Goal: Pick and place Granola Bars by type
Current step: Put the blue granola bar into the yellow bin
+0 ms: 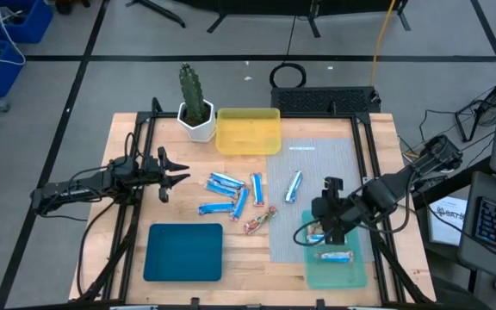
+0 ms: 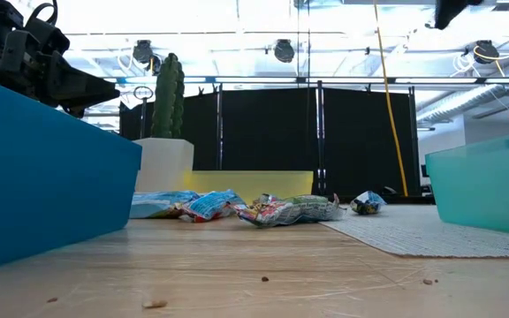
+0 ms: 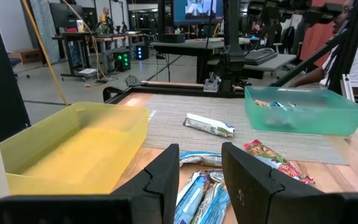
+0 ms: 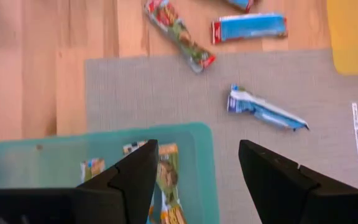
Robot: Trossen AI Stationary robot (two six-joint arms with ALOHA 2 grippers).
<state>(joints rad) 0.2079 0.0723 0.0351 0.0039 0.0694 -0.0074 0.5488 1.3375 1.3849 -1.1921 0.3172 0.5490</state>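
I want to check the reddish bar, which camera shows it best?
The right wrist view: the reddish multicoloured bar lies unobstructed on bare wood. The high view shows it tiny; the low view edge-on among other bars; the left wrist view partly behind a finger.

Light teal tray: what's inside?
At least three wrapped bars lie in the light teal tray: one in plain view, the others partly hidden under the right hand. Anything beneath that hand can't be seen.

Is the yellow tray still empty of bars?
Yes, the left wrist view shows the yellow tray with nothing inside; the bars lie on the table and in the light teal tray.
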